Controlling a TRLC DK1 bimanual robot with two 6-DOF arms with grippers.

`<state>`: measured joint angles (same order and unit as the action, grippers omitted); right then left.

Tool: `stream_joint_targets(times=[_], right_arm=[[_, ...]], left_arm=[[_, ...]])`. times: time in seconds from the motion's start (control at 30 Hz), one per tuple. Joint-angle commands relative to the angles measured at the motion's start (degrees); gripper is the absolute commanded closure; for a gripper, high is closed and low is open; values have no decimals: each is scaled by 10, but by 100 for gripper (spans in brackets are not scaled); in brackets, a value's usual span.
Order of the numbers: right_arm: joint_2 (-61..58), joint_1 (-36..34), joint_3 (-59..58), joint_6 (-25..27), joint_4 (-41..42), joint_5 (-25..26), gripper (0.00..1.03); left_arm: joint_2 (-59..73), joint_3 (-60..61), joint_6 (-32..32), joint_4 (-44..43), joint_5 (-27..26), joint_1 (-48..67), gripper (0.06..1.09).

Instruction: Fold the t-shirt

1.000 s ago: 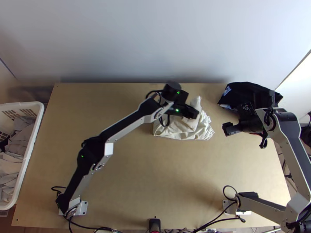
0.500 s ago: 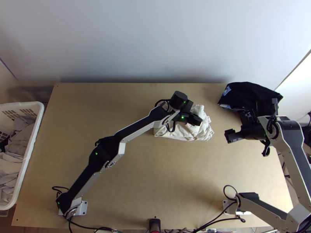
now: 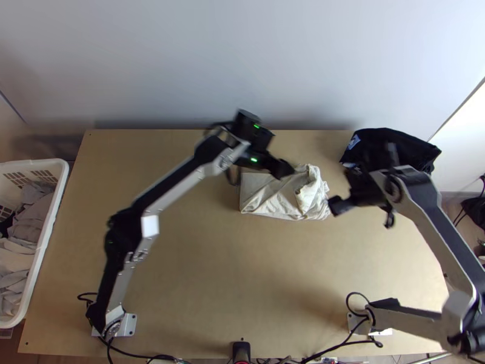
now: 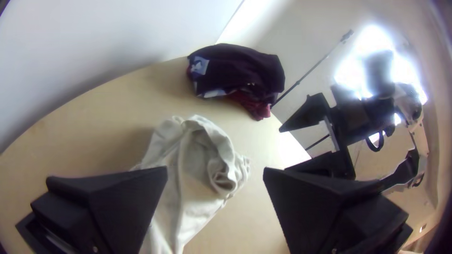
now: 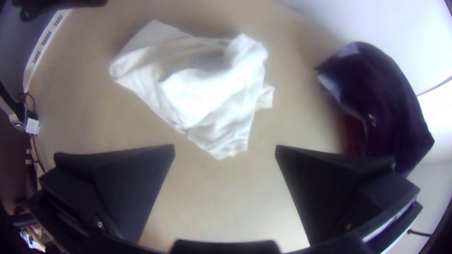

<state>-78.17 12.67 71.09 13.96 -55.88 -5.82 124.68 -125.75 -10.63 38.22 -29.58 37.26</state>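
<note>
On the bench (image 3: pixel 200 273), we locate the t-shirt (image 3: pixel 276 197) right of centre, toward the far edge. The t-shirt is off-white and lies unevenly: its left portion is fairly flat with a straight side edge, and its right portion is bunched into raised folds. We find the left pincer (image 3: pixel 282 169) at the far side of the t-shirt, over its upper edge in the top view. In the left wrist view, the left pincer (image 4: pixel 215 170) is open, its two black fingers set wide apart with the cloth seen in the gap; we cannot tell whether either finger touches it. We find the right pincer (image 3: pixel 341 200) just beside the right end of the t-shirt. In the right wrist view, the right pincer (image 5: pixel 225 148) is also open and holds nothing, and the t-shirt lies beyond its fingertips. At the far right corner of the bench we note a bunched dark garment (image 3: pixel 388 145) with a pale patch and a dark red part. Along the left side stands a white basket (image 3: pixel 47 230) containing grey cloths (image 3: pixel 30 212).
</note>
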Motion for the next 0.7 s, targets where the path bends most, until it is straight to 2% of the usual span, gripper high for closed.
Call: stream_joint_targets(times=[0.0,0.17,0.33,0.5,0.67], right_arm=[[-117,91,86,16,53,0,3],[-204,126,138,23,88,-1,3],[-243,126,120,19,133,-1,3],[-229,54,37,36,142,-1,4],[-149,-28,-50,66,142,-1,4]], left_arm=[[-119,101,49,83,-3,-63,10],[-186,187,62,85,-1,-84,10],[-213,237,62,87,4,-92,10],[-213,241,62,86,8,-90,10],[-200,234,65,86,13,-89,10]])
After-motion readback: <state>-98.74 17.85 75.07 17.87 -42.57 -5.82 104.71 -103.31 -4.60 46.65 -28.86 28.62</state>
